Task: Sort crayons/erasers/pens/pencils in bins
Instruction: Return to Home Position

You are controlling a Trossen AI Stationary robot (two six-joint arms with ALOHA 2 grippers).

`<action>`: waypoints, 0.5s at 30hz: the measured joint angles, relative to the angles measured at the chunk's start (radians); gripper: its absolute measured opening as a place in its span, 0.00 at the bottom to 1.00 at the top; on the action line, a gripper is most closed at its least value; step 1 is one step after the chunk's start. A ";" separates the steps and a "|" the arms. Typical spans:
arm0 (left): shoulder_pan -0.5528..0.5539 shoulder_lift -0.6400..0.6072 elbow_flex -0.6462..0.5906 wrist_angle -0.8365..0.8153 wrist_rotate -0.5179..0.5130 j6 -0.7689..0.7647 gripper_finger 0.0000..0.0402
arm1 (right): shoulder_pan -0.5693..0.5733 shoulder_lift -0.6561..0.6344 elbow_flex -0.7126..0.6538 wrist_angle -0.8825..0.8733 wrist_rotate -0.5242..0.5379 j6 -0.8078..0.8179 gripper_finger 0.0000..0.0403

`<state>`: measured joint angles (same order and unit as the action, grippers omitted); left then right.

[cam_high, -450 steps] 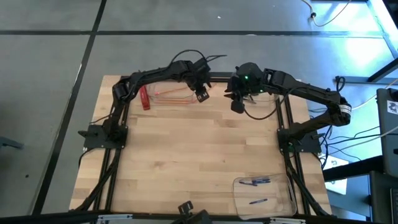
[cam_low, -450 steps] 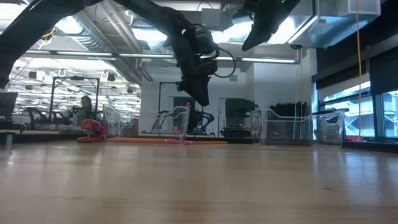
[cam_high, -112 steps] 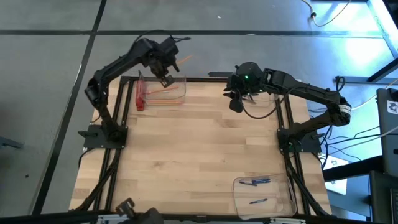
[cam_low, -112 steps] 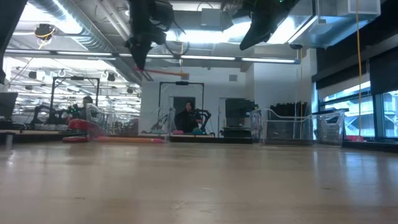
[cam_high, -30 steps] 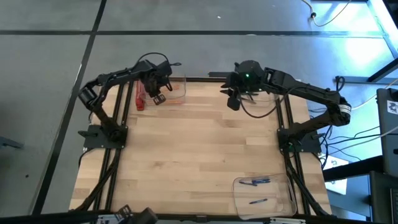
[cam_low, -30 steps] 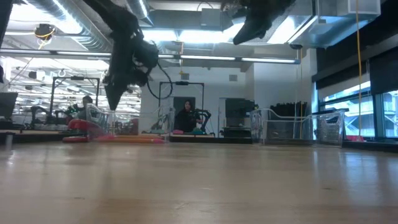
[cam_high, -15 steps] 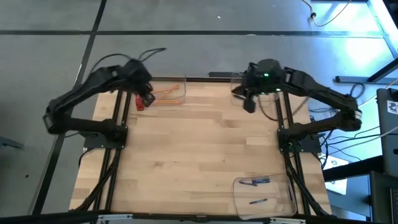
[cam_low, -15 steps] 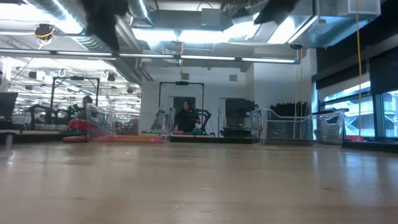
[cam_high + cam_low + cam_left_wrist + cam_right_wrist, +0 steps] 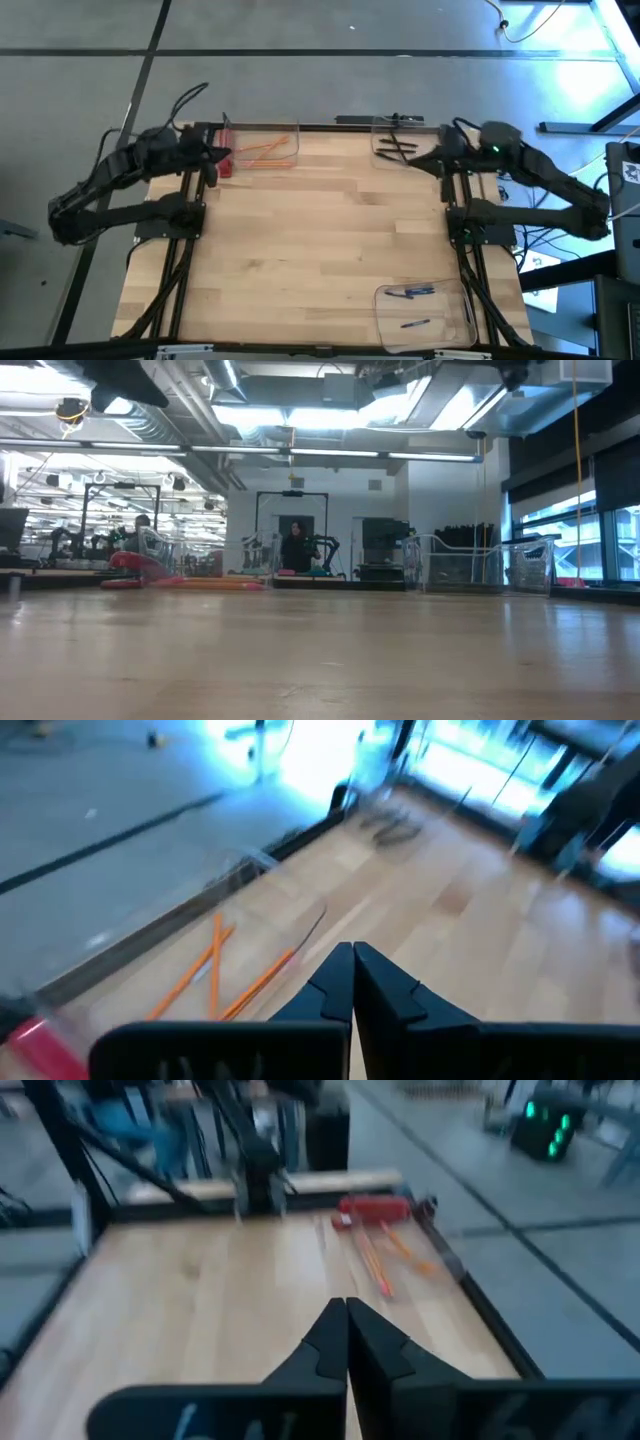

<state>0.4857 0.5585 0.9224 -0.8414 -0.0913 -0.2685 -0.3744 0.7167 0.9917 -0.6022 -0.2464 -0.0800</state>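
**Arms at the table's sides, open wood between**

The left gripper point(image 9: 352, 954) hangs at the table's point(image 9: 320, 240) far left corner and the right gripper point(image 9: 346, 1306) over its right edge (each with jaws pressed together, empty). Orange pencils point(image 9: 266, 152) lie in the far left bin point(image 9: 297, 140), with their long axes roughly along the table's far edge. Pens point(image 9: 412, 292) lie likewise in the near right bin point(image 9: 445, 330). More dark pens point(image 9: 398, 150) lie slanted in the far right bin point(image 9: 376, 140).

My pincer point(image 9: 346, 1312) points out over the wooden bench point(image 9: 200, 1300), its two fingers pressed together. At about one o'clock ahead lie the orange pencils point(image 9: 375, 1260), with a red bar point(image 9: 375, 1207) just beyond them.
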 joint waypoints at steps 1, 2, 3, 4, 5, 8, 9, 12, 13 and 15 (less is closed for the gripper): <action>-0.003 -0.037 -0.041 0.043 0.002 -0.013 0.00 | 0.000 -0.044 -0.041 0.033 -0.011 0.013 0.00; -0.004 -0.074 -0.080 0.086 0.008 -0.021 0.00 | 0.000 -0.091 -0.084 0.066 -0.021 0.032 0.00; -0.005 -0.108 -0.117 0.131 0.013 -0.035 0.00 | 0.000 -0.137 -0.121 0.091 -0.025 0.055 0.00; -0.006 -0.142 -0.152 0.172 0.014 -0.042 0.00 | 0.000 -0.181 -0.160 0.118 -0.027 0.077 0.00; -0.005 -0.175 -0.183 0.204 0.015 -0.044 0.00 | 0.000 -0.226 -0.193 0.134 -0.028 0.095 0.00; -0.005 -0.250 -0.264 0.298 0.019 -0.044 0.00 | 0.000 -0.354 -0.273 0.156 -0.029 0.135 0.00; -0.005 -0.270 -0.289 0.322 0.027 -0.043 0.00 | 0.000 -0.394 -0.294 0.160 -0.029 0.147 0.00; -0.005 -0.325 -0.348 0.404 0.051 -0.040 0.00 | 0.000 -0.510 -0.341 0.159 -0.029 0.157 0.00; -0.005 -0.341 -0.364 0.428 0.057 -0.040 0.00 | 0.000 -0.550 -0.353 0.158 -0.029 0.157 0.00; -0.005 -0.373 -0.395 0.454 0.060 -0.040 0.00 | 0.000 -0.628 -0.375 0.158 -0.029 0.155 0.00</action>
<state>0.4808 0.1850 0.5271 -0.3873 -0.0311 -0.3080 -0.3744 0.0887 0.6170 -0.4442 -0.2756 0.0753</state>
